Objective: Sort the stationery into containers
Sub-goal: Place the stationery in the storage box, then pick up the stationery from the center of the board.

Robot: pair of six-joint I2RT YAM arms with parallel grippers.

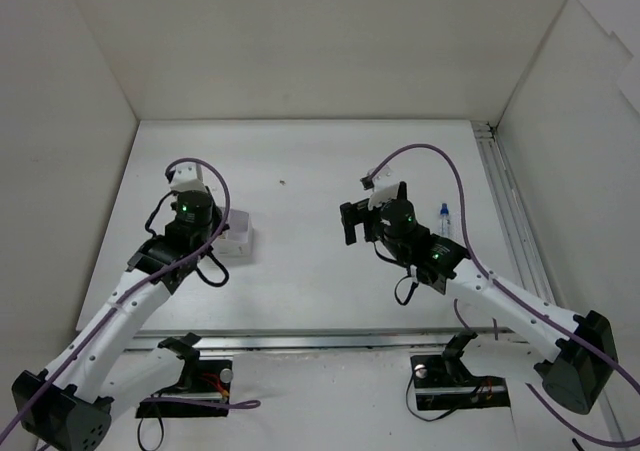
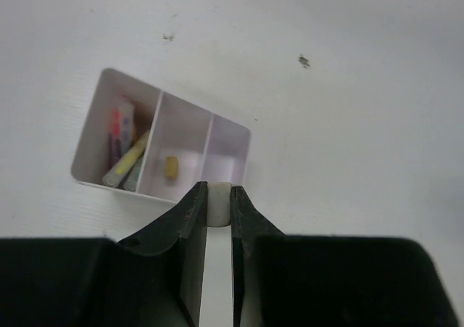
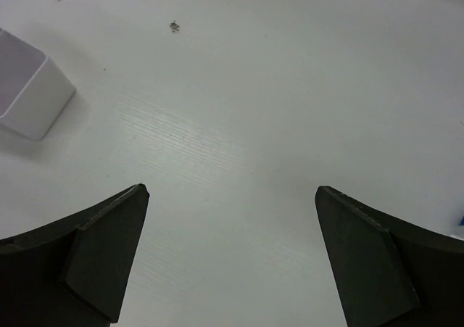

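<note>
We have the left jaws pinched narrow on the off-white eraser (image 2: 217, 202), gripped at their very tips. It sits in line with the near wall of the white box (image 2: 226, 149), about where the divider between the middle and end compartments meets that wall. The tan eraser (image 2: 171, 167) lies in the middle one and the pens (image 2: 123, 149) in the other end one. If we let go here, the eraser may strike the rim and bounce onto the tabletop (image 2: 348, 124), or drop into the empty compartment. The right jaws stand wide and empty, well apart.
</note>
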